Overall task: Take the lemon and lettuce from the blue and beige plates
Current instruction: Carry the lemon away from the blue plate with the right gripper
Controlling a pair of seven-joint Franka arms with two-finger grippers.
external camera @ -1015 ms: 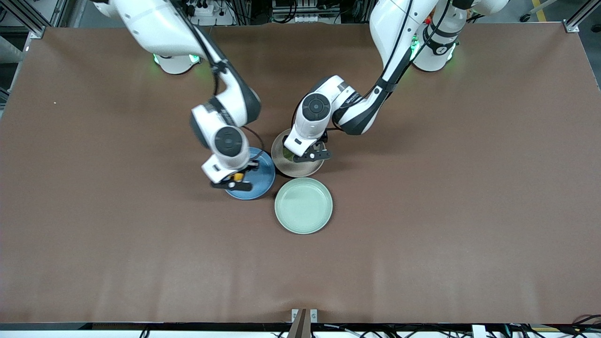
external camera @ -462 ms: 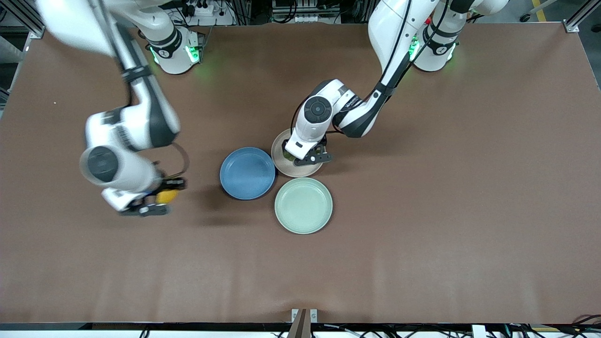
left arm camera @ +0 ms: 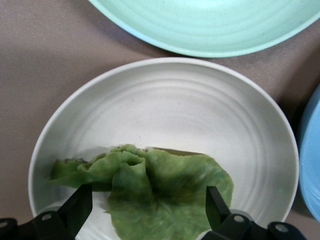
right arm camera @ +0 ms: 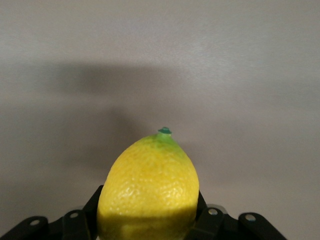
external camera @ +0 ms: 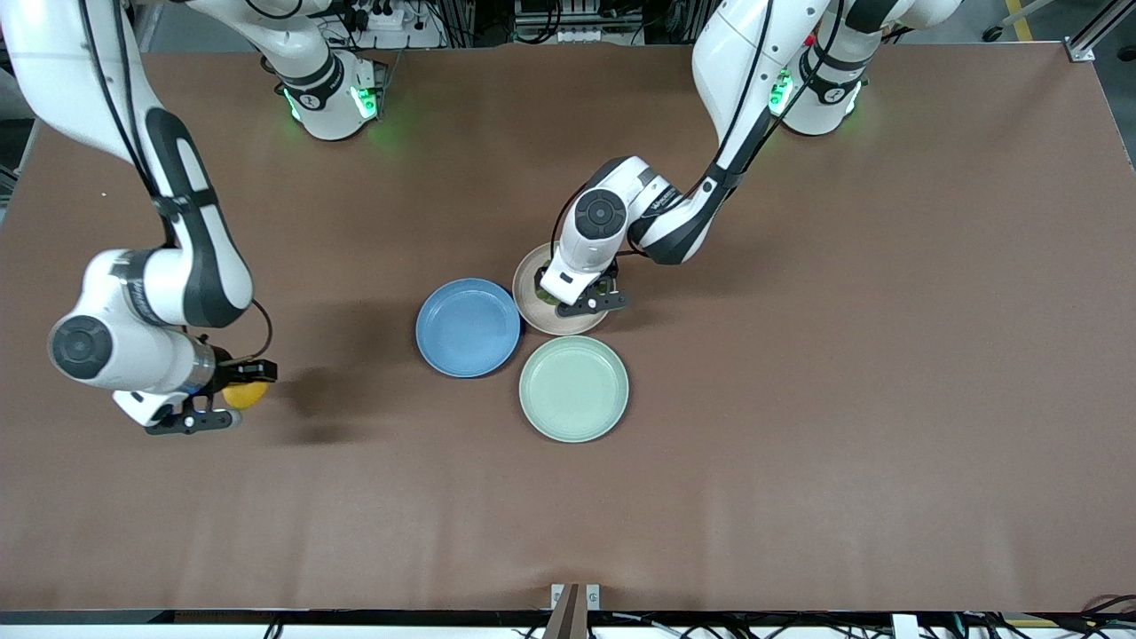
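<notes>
Over the beige plate (external camera: 532, 306), the left gripper (external camera: 587, 299) is hanging open astride the lettuce (left arm camera: 160, 195), which risks slipping from a shallow pinch, while the right gripper (external camera: 217, 401) is clamping the lemon (external camera: 243, 393) above bare table, risking a roll-out.

Lemon (right arm camera: 148, 187) held aloft, lettuce (left arm camera: 155, 192) on beige plate (left arm camera: 200, 110)

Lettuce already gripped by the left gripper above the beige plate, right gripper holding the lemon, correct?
Not quite. The left wrist view shows the lettuce lying on the beige plate, with the left gripper open around it. The right gripper does hold the lemon.
</notes>
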